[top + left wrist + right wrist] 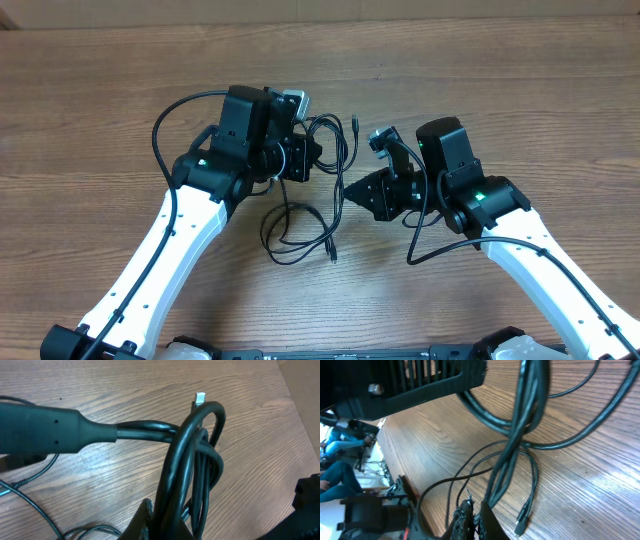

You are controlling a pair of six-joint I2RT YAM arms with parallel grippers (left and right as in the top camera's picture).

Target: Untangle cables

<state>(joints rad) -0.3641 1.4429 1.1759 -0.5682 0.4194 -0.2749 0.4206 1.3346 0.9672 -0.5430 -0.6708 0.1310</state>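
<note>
Cables (200,467) clamped in left claw (150,522), right claw (472,520) empty.

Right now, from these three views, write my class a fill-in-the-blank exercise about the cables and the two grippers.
1. The left gripper is ___ on the cables.
2. The right gripper is beside cables coloured ___.
3. In the left wrist view, one plug has a ___ tip.
Missing words: shut; black; silver.
</note>
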